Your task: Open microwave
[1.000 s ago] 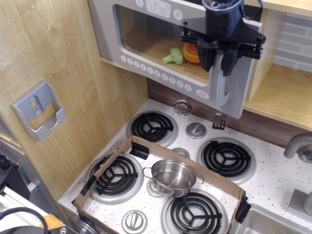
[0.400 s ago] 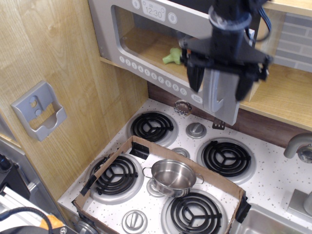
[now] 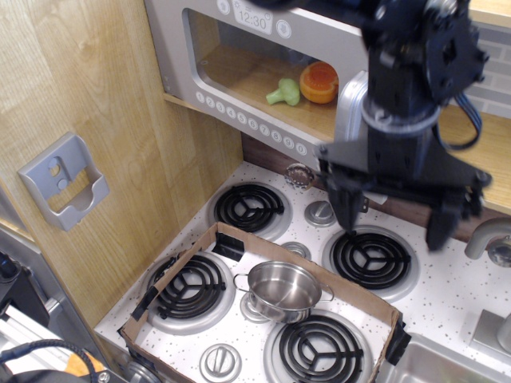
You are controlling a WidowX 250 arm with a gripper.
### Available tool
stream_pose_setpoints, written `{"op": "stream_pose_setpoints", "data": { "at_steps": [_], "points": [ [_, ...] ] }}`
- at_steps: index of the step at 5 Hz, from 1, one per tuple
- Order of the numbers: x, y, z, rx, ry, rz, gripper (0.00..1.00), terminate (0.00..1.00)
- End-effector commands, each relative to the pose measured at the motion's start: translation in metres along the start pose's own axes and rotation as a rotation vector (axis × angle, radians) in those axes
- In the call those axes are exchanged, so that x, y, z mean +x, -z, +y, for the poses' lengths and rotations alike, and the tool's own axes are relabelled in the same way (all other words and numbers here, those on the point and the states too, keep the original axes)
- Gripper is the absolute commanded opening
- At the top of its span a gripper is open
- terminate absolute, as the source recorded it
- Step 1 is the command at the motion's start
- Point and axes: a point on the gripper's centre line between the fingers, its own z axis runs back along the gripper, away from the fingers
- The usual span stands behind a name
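The grey microwave [image 3: 171,49] hangs at the top, with its clock display [image 3: 255,17] and a row of round white buttons [image 3: 249,120] on the door. The door stands swung out toward me. Through the clear window I see a green toy [image 3: 283,92] and an orange toy [image 3: 318,82] on the wooden floor inside. Part of the silver bar handle [image 3: 350,102] shows behind my arm. My black gripper [image 3: 393,220] hangs below the handle, over the back right burner [image 3: 371,259]. Its fingers [image 3: 345,209] are spread wide and hold nothing.
A white speckled stovetop [image 3: 447,279] with several black coil burners lies below. A cardboard tray [image 3: 192,257] on it holds a small steel pot [image 3: 283,289]. A grey wall holder [image 3: 64,182] is on the left wooden panel. A faucet [image 3: 491,238] and sink [image 3: 447,363] are at the right.
My gripper has let go of the handle, opened wide, and dropped down and toward the camera. It now hangs over the stovetop.
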Motion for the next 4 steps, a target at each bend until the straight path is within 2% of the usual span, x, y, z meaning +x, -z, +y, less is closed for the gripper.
{"op": "stream_pose_setpoints", "data": {
  "at_steps": [1, 2, 3, 4],
  "points": [
    [0.019, -0.007, -0.052, -0.063, 0.271, -0.155, 1.0, 0.0],
    [0.05, -0.006, -0.077, -0.044, 0.385, -0.152, 1.0, 0.0],
    [0.07, 0.003, -0.089, -0.056, 0.411, -0.165, 1.0, 0.0],
    [0.085, 0.008, -0.083, -0.071, 0.459, -0.148, 1.0, 0.0]
  ]
}}
